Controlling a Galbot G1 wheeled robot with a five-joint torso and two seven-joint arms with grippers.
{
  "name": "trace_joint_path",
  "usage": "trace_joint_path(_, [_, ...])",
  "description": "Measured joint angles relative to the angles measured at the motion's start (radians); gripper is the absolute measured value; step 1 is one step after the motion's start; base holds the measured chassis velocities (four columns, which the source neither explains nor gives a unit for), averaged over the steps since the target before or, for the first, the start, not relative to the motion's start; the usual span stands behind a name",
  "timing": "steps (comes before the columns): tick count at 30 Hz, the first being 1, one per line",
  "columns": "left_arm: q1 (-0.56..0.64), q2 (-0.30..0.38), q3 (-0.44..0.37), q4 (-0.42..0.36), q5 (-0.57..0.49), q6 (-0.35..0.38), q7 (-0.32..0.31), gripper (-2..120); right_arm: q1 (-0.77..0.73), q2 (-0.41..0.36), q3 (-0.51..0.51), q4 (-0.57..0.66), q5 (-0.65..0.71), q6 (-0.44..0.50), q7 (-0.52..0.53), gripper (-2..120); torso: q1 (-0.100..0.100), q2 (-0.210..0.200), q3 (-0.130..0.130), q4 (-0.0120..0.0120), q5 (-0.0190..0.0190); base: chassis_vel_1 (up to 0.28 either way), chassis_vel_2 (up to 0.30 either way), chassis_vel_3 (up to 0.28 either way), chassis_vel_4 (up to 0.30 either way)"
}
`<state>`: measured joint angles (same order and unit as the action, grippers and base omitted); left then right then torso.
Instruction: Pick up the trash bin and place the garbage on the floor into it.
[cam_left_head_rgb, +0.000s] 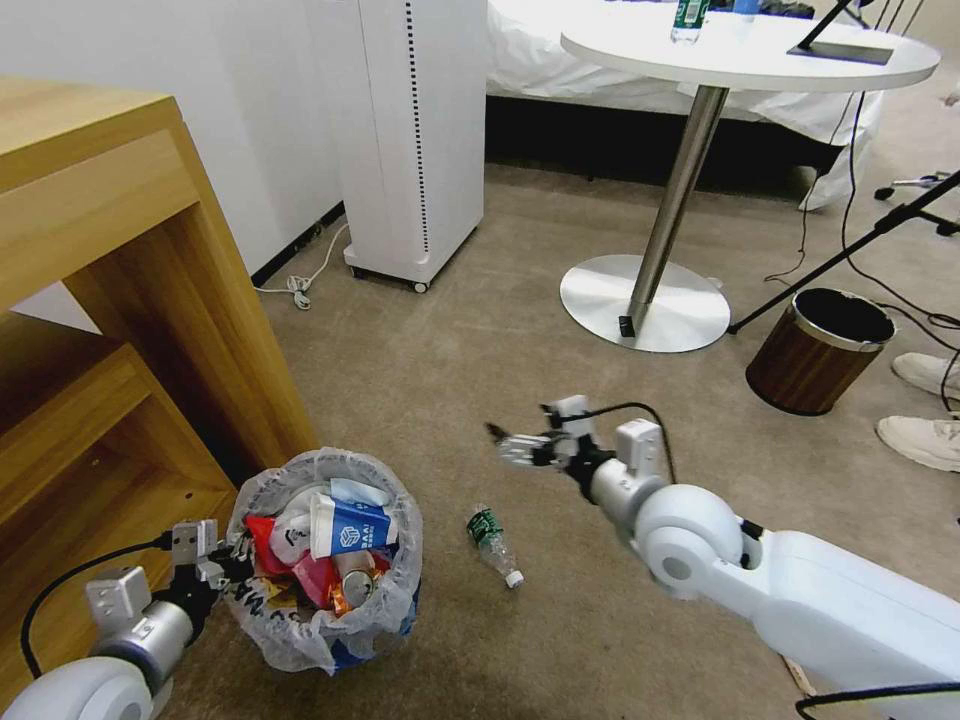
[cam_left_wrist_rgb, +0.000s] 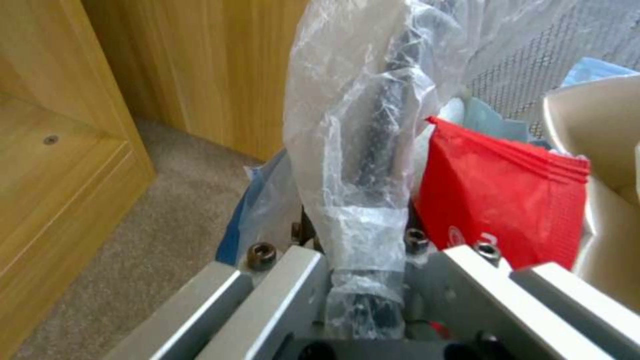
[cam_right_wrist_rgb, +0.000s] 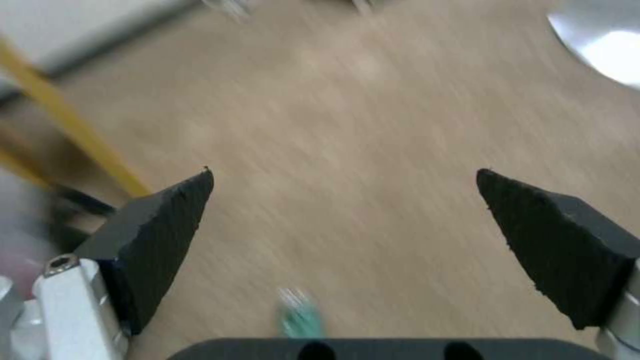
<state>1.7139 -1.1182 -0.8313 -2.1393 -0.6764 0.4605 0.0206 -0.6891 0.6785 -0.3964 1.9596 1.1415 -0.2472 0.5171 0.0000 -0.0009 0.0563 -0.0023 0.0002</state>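
The trash bin (cam_left_head_rgb: 322, 565), lined with a crinkly white bag and full of cups and wrappers, stands on the carpet at the lower left. My left gripper (cam_left_head_rgb: 232, 553) is shut on its rim; the left wrist view shows the bag-covered rim (cam_left_wrist_rgb: 363, 210) pinched between the fingers, beside a red wrapper (cam_left_wrist_rgb: 497, 192). A green-label bottle (cam_left_head_rgb: 494, 544) lies on the floor just right of the bin. My right gripper (cam_left_head_rgb: 505, 444) hovers open above and beyond the bottle, whose blurred end (cam_right_wrist_rgb: 300, 315) shows below the spread fingertips (cam_right_wrist_rgb: 170, 225).
A wooden desk (cam_left_head_rgb: 110, 330) stands close on the left of the bin. A brown wood-grain bin (cam_left_head_rgb: 818, 352), a round table on a metal base (cam_left_head_rgb: 645, 300), a white unit (cam_left_head_rgb: 415, 140), stand legs and white shoes (cam_left_head_rgb: 925, 440) lie farther off.
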Motion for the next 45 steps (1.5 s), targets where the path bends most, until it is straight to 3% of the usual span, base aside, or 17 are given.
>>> trace_joint_path(8, [0.000,-0.010,0.006,-0.002,0.006,0.000,0.000,1,0.021,0.120,-0.068,-0.183,0.098,-0.155,0.072,100,0.000,0.000,0.000,0.0003,-0.0004,0.000,0.000,0.000,0.000])
trace_joint_path(20, [-0.020,-0.018,0.020,0.013,0.008,-0.002,-0.001,1,0.072,0.283,-0.219,-0.450,0.106,-0.264,0.075,99,0.000,0.000,0.000,0.0003,-0.0003,0.000,0.000,0.000,0.000])
trace_joint_path(25, [-0.033,-0.013,0.031,0.026,0.006,-0.002,-0.001,1,0.073,0.322,-0.251,-0.506,0.065,-0.266,0.056,99,0.000,0.000,0.000,0.0003,-0.0003,0.000,0.000,0.000,0.000])
trace_joint_path(31, [-0.044,-0.004,0.040,0.038,0.002,-0.002,0.000,1,0.087,0.362,-0.294,-0.551,0.012,-0.248,0.018,84,0.000,0.000,0.000,0.0003,-0.0002,0.000,0.000,0.000,0.000])
trace_joint_path(38, [-0.046,-0.002,0.045,0.038,-0.001,-0.003,0.001,1,0.104,0.410,-0.341,-0.599,-0.051,-0.209,-0.009,86,0.000,0.000,0.000,0.0003,-0.0002,0.000,0.000,0.000,0.000])
trace_joint_path(45, [-0.049,0.001,0.045,0.044,-0.001,-0.005,0.002,1,0.109,0.397,-0.345,-0.579,-0.059,-0.200,-0.010,82,0.000,0.000,0.000,0.0002,-0.0003,0.000,0.000,0.000,0.000])
